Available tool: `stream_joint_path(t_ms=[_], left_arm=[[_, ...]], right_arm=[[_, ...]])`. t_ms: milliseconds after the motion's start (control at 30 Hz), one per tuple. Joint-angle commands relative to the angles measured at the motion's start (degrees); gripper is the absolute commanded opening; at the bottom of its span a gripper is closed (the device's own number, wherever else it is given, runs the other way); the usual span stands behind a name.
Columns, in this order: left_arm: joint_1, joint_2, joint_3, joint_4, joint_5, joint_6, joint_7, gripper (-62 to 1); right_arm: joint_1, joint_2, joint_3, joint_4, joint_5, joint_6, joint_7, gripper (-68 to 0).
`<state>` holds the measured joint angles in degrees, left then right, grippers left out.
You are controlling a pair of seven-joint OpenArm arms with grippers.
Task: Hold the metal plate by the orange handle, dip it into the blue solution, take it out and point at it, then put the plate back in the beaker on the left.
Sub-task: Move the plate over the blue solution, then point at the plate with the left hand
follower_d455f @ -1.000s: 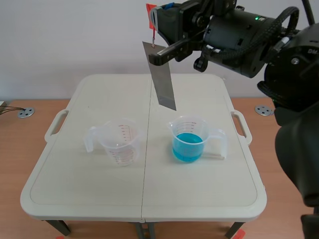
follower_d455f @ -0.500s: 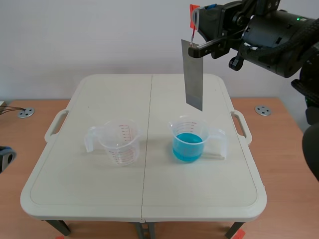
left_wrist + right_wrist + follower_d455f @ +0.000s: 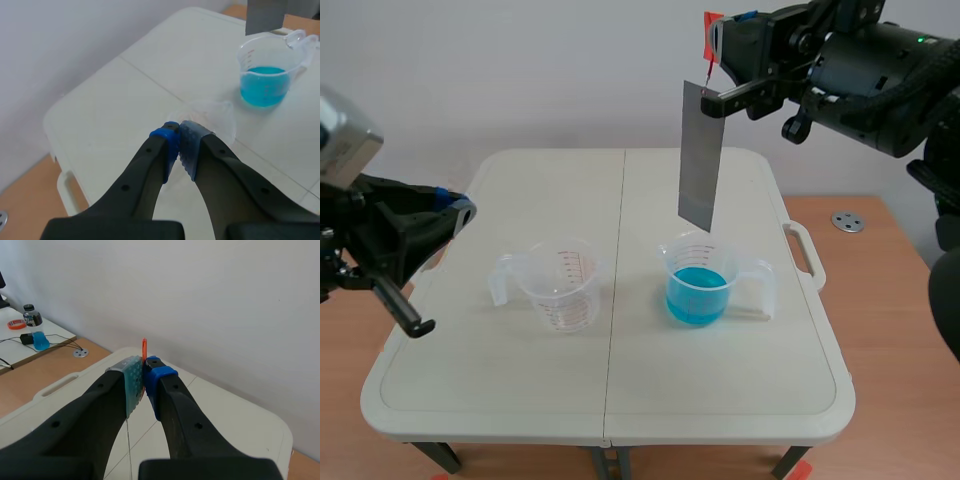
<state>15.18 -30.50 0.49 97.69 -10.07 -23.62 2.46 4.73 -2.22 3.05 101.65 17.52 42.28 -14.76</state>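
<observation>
A grey metal plate (image 3: 700, 156) hangs in the air from an orange handle (image 3: 709, 36), just above the beaker of blue solution (image 3: 700, 282). My right gripper (image 3: 716, 38) is shut on the orange handle (image 3: 144, 350); the plate itself is hidden under the fingers in the right wrist view. The empty clear beaker (image 3: 560, 284) stands to the left. My left gripper (image 3: 460, 211) is shut on nothing, raised over the table's left edge. Ahead of the left gripper (image 3: 178, 134) lie the empty beaker (image 3: 212, 114) and the blue beaker (image 3: 266, 76), with the plate's lower end (image 3: 266, 16) above it.
Both beakers stand on a white folding table (image 3: 610, 400) with side handles. A bottle (image 3: 34, 329) and a roll of tape (image 3: 16, 323) sit on a far bench in the right wrist view.
The left arm has come into view at the table's left with its gripper shut. The right gripper has moved to the right, carrying the plate over the blue beaker.
</observation>
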Motion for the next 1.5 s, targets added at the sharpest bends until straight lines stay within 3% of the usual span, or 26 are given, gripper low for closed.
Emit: stream_joint_path(t_ms=[0, 267, 567, 767, 967, 1333, 1467], left_arm=[[-2.8, -0.2, 1.5, 0.5, -0.6, 0.3, 0.9, -59.7], [-15.3, 2.0, 12.0, -6.0, -0.4, 0.4, 4.8, -59.7], [-24.7, 7.9, 20.2, -17.6, 4.2, 0.7, 4.6, -59.7], [-28.6, 11.4, 24.5, -22.5, 6.8, 3.6, 4.4, -59.7], [-30.0, 14.3, 26.6, -25.0, 9.3, 6.6, 3.6, -59.7], [-31.3, 17.6, 29.2, -29.0, 14.1, 7.9, 0.4, -59.7], [-31.9, 18.3, 29.2, -29.5, 14.4, 8.1, -0.9, -59.7]], right_arm=[[0.7, 0.2, 0.0, 1.6, 1.1, 0.4, 0.9, -66.2], [0.7, 0.2, 0.0, 1.6, 1.1, 0.4, 0.5, -66.2], [0.7, 0.2, 0.0, 1.6, 1.1, 0.4, 0.5, -66.2], [0.7, 0.2, 0.0, 1.6, 1.1, 0.4, 0.5, -66.2], [0.7, 0.2, 0.0, 1.6, 1.1, 0.4, 0.4, -66.2], [0.7, 0.2, 0.0, 1.6, 1.1, 0.4, -0.1, -66.2], [0.7, 0.2, 0.0, 1.6, 1.1, 0.4, -0.2, -66.2]])
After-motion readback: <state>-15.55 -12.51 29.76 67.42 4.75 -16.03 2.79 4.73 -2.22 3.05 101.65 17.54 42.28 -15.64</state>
